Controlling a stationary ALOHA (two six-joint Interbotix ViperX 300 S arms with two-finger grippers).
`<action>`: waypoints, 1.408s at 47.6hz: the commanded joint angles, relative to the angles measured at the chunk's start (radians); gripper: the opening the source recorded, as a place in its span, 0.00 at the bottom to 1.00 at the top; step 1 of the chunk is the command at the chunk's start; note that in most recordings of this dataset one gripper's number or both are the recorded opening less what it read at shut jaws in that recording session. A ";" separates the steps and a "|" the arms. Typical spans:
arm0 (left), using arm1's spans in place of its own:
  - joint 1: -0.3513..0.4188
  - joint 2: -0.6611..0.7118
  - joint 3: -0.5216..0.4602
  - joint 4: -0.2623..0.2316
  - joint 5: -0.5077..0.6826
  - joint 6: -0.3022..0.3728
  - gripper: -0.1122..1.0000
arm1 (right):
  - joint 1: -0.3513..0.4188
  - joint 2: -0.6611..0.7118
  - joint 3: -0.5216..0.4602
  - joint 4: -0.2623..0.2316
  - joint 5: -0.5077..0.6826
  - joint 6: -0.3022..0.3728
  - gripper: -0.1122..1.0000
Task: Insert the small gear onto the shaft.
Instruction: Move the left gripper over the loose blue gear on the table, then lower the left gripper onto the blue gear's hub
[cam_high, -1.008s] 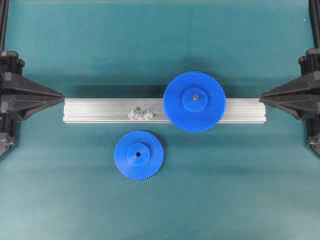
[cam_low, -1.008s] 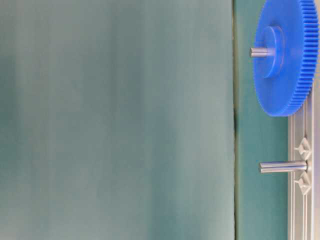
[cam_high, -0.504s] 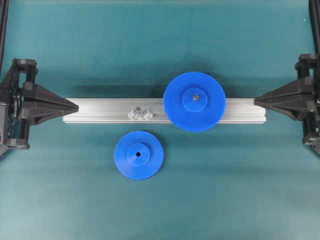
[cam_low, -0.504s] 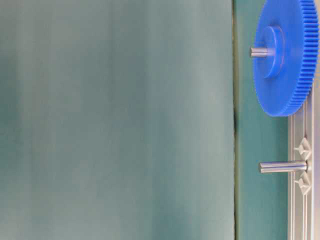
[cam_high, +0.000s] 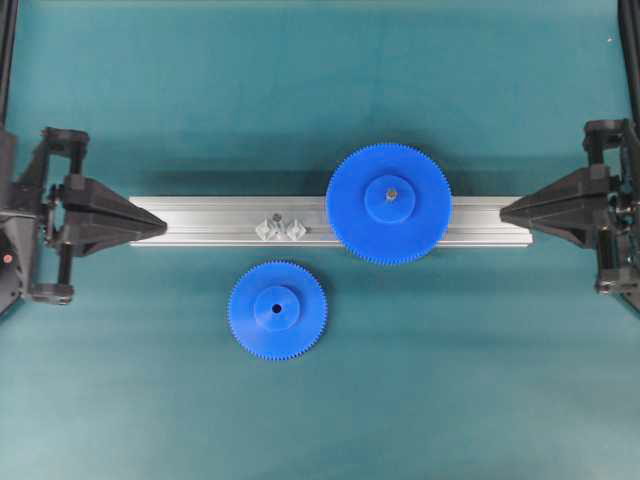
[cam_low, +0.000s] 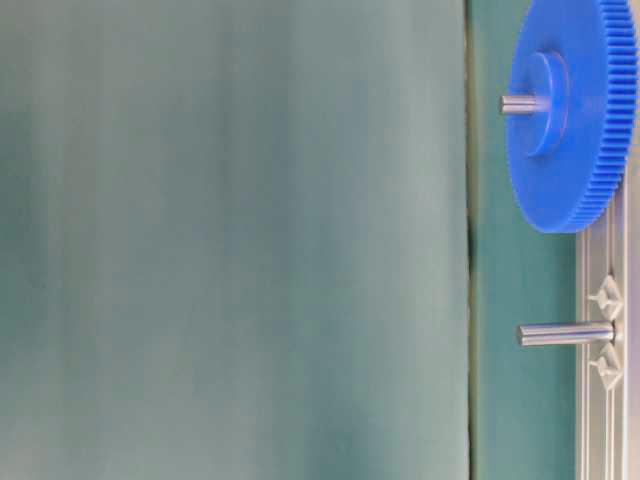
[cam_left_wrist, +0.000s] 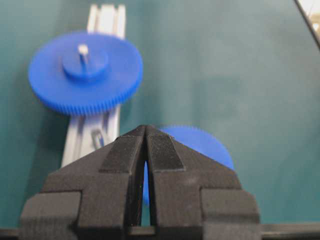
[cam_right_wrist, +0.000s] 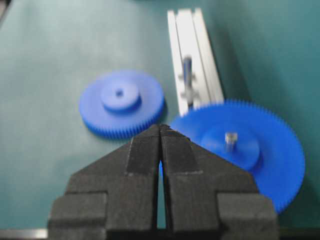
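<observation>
1. Left gripper (cam_high: 160, 222): fingers (cam_left_wrist: 122, 152) pressed together to a point, holding nothing, tip just over the left end of the aluminium rail (cam_high: 210, 222).
2. The shaft (cam_high: 277, 217): a short silvery pin standing upright on the rail between two faceted clear base pieces, ahead of the left fingers along the rail and apart from them. In the table-level view the shaft (cam_low: 565, 334) is bare, with nothing on it.
3. The small gear (cam_high: 277, 310): lies flat on the table (cam_high: 320, 80), hub and dark centre hole facing up, ahead of the left fingers and off to the near side of the rail, close to the shaft yet not touching the rail. Judged to be light, rigid moulded plastic; its smooth faces may slip, while the fine teeth offer some bite. The raised hub looks the best hold: narrow enough for the fingers and centred over the hole. A pinch across the rim is the alternative, but risks tilting the gear against so thin a pin.
4. Larger blue gear (cam_high: 389, 203): already seated on its own grey pin on the rail, between the shaft and the right fingers.
5. Right gripper (cam_high: 505, 210): fingers (cam_right_wrist: 145, 150) likewise closed to a point and empty, tip over the right end of the rail; the small gear lies well ahead of them, beyond the larger gear.
</observation>
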 joint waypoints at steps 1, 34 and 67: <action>-0.003 0.020 -0.041 0.002 0.014 -0.020 0.10 | 0.000 0.029 -0.037 0.002 0.029 0.008 0.12; -0.038 0.310 -0.156 0.002 0.058 -0.057 0.10 | 0.012 0.156 -0.074 0.002 0.146 0.006 0.12; -0.087 0.586 -0.316 0.002 0.163 -0.064 0.10 | -0.002 0.160 -0.072 -0.006 0.186 0.005 0.12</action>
